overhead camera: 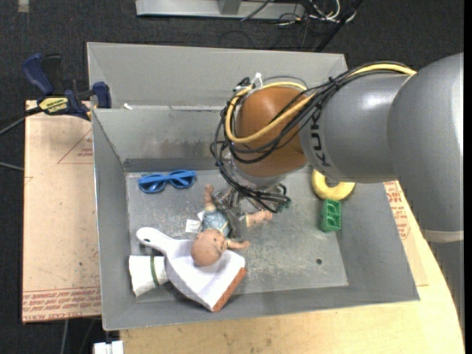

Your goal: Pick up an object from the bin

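My gripper (pixel 240 200) hangs low over the middle of the bin, directly under the arm's orange dome, which hides most of it. It is right above the body and legs of a small baby doll (pixel 210 246). The doll lies on its back with its bare head toward the bin's front and one leg sticking out to the right. The doll's head rests on a white flat brush (pixel 193 276) with a reddish-brown edge. Blue sunglasses (pixel 167 181) lie to the gripper's left, near the back wall.
A white cylinder with a green band (pixel 146 274) lies at the front left beside the brush. A green block (pixel 330 216) and a yellow curved thing (pixel 332 188) sit at the right, the latter partly under the arm. The arm spans the bin's right side.
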Controlling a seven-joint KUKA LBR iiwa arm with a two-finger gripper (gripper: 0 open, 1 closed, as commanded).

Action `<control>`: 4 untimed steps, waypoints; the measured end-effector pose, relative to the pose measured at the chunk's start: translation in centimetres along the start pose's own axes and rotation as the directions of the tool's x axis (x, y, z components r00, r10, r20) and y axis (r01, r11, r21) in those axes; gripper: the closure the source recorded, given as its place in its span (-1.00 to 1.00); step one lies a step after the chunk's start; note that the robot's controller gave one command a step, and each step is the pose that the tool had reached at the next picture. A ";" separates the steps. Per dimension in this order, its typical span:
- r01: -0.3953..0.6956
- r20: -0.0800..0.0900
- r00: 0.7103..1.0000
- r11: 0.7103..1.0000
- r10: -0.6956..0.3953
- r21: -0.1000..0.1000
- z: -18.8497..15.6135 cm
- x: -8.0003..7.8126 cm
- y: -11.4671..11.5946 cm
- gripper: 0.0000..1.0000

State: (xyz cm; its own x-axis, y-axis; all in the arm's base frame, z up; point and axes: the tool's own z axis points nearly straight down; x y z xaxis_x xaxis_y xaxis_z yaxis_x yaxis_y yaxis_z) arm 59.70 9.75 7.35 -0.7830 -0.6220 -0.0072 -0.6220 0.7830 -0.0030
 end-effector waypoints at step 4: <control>0.079 0.009 0.997 0.997 -0.079 0.003 -7.9 -0.2 -1.5 1.00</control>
State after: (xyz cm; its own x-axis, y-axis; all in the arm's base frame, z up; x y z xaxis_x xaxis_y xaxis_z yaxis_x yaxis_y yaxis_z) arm 60.74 8.74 15.22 -0.7311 -0.6821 -0.0161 -0.6821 0.7312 -0.0067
